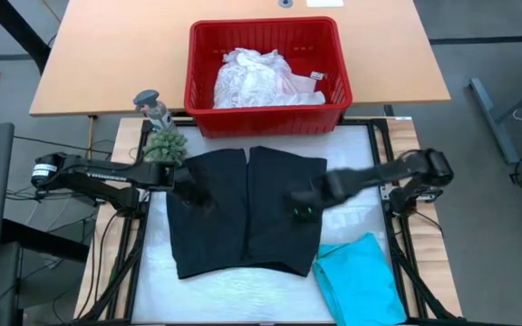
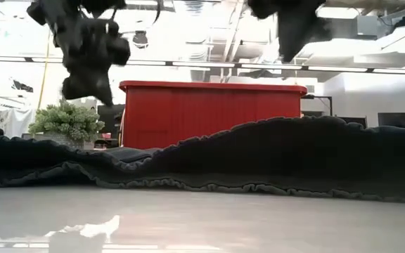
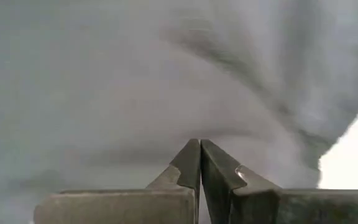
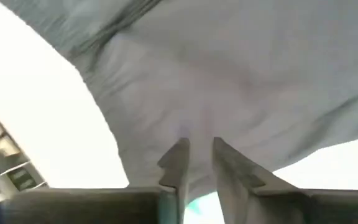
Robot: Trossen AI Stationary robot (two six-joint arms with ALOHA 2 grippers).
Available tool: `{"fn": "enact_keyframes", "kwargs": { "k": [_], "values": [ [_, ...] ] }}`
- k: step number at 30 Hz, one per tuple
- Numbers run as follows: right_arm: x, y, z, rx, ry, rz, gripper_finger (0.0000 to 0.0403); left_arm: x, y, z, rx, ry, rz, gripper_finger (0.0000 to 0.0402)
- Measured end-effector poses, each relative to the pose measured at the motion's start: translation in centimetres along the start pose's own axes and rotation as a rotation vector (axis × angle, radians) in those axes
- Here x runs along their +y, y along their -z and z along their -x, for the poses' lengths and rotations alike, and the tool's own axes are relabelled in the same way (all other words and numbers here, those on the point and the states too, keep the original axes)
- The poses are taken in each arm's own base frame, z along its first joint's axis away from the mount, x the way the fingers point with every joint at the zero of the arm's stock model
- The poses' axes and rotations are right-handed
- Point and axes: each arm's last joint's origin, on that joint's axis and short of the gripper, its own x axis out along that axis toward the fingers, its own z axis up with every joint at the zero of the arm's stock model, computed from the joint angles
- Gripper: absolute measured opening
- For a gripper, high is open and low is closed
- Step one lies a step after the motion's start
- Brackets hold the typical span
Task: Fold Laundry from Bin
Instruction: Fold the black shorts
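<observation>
Both my grippers over the black garment point(image 1: 246, 210), spread flat mid-table.

My left gripper point(image 3: 199, 163) hovers with its tips pressed together, holding nothing; my right gripper point(image 4: 197, 163) is slightly parted, empty. Red bin point(image 1: 198, 86) behind holds the white lacy top point(image 1: 254, 77); teal garment point(image 1: 359, 279) lies folded beside the black one.

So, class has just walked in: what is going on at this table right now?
A two-armed robot is working on a black garment spread flat mid-table. The left gripper is over its left half with fingers together; the right gripper is over its right half, fingers slightly parted. A teal garment already lies folded near the front right corner. White laundry waits in the red bin behind. A small plant stands beside the bin.
</observation>
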Motion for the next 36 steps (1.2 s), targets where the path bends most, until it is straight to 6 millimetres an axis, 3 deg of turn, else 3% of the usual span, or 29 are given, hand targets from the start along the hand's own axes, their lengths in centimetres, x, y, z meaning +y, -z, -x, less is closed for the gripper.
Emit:
{"fn": "enact_keyframes", "kwargs": {
  "k": [6, 12, 16, 22, 29, 36],
  "values": [
    [3.9, 6.4, 0.0, 0.063, -0.029, -0.23, 0.0194, -3.3, 0.4, 0.3, -0.061, 0.237, -0.132, 0.0013],
    [6.8, 9.9, -2.1, -0.023, -0.056, -0.551, 0.0275, -5.6, 1.1, 0.7, -0.114, 0.371, -0.213, 0.0072],
    [8.6, 10.9, -5.0, -0.05, -0.09, -0.639, 0.0292, -6.1, 1.7, 0.6, -0.094, 0.389, -0.238, 0.0118],
    [8.9, 11.5, -8.4, -0.059, -0.019, -0.763, 0.0294, -6.4, 2.1, 0.6, -0.09, 0.389, -0.252, 0.0171],
    [8.7, 11.4, -8.1, -0.161, -0.019, -0.876, 0.0295, -6.3, 2.1, 0.6, -0.109, 0.358, -0.261, 0.0185],
    [8.3, 12.0, -8.1, -0.089, 0.044, -0.907, 0.0294, -6.2, 1.9, 0.6, -0.159, 0.314, -0.261, 0.0185]
  ]
}}
